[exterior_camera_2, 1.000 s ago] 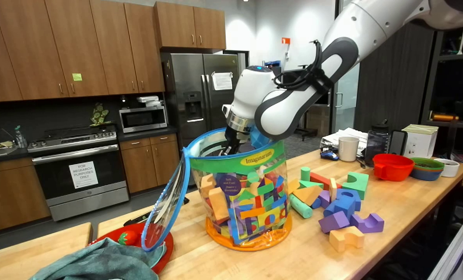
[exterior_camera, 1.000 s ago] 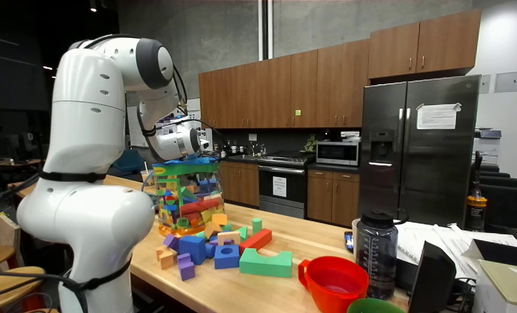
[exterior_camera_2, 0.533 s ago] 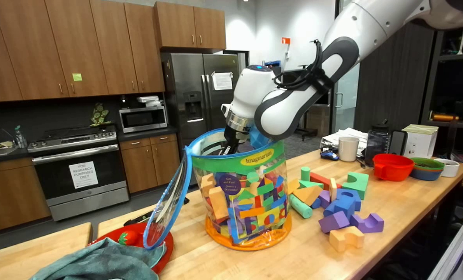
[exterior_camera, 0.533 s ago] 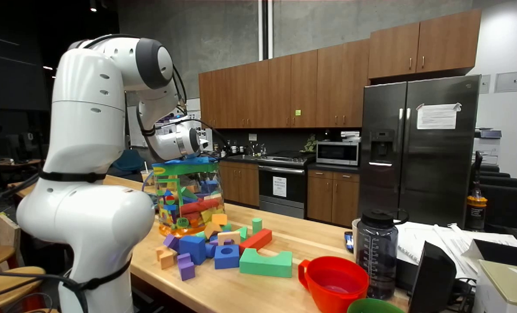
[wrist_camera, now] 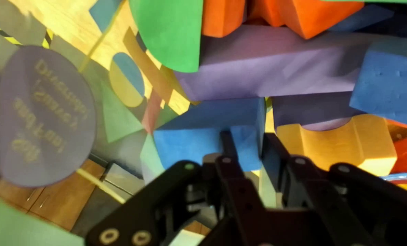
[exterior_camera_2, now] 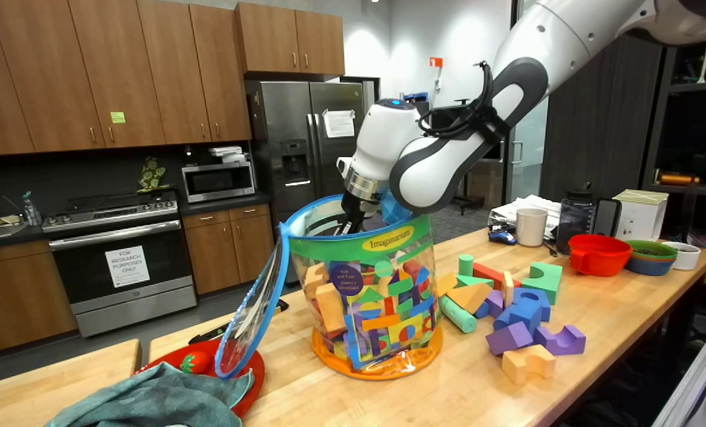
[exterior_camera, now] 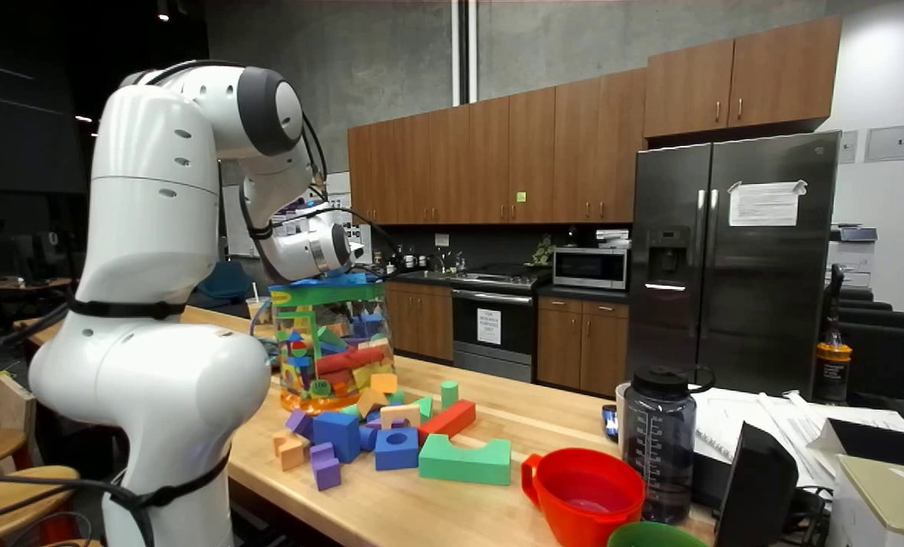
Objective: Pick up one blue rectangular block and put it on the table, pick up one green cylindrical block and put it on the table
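Gripper (wrist_camera: 247, 137) hung inside the clear bucket (exterior_camera_2: 329, 252). In the wrist view its fingers (wrist_camera: 228, 142) stood apart, one end of the blue block (wrist_camera: 186, 147) showing between them; whether they pinched it could not be told. The block lay inside the bucket, beside a long purple block (wrist_camera: 275, 77). A sound grasp likely called for one finger on either side, gentle closing, then a straight lift clear of the bucket before any swing to the table (exterior_camera_2: 483, 385).

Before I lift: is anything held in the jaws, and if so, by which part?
It cannot be told. In the wrist view, the jaws stand slightly apart at the right-hand end of a blue rectangular foam-like block, but no clear grip shows.
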{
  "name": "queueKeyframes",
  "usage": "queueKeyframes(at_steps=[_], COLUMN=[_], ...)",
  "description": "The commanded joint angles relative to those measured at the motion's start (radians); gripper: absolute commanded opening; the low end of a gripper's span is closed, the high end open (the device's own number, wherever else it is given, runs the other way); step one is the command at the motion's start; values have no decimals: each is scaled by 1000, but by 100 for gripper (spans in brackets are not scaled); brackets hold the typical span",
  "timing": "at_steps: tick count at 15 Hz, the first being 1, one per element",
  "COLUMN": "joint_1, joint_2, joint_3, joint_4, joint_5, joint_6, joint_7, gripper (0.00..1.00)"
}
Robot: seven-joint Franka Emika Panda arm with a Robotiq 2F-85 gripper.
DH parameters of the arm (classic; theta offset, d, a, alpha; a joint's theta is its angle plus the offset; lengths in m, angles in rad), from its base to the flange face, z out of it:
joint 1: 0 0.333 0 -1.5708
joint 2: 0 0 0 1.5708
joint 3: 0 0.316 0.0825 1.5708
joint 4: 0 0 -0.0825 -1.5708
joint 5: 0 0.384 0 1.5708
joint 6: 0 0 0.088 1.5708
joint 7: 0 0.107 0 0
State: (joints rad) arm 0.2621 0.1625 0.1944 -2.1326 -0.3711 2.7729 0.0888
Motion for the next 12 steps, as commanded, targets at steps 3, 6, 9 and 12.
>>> queueKeyframes(at_steps=[3,6,9,12], joint_1=[0,1,24,41], joint_2=[-21,-21,-16,-15], joint_3=[-25,-33,-54,-60], joint_4=[-8,-2,30,55], joint_5=[-64,-81,-124,-182], joint_6=[5,-5,-48,-97], joint_7=[18,20,139,302], gripper=[73,93,100,100])
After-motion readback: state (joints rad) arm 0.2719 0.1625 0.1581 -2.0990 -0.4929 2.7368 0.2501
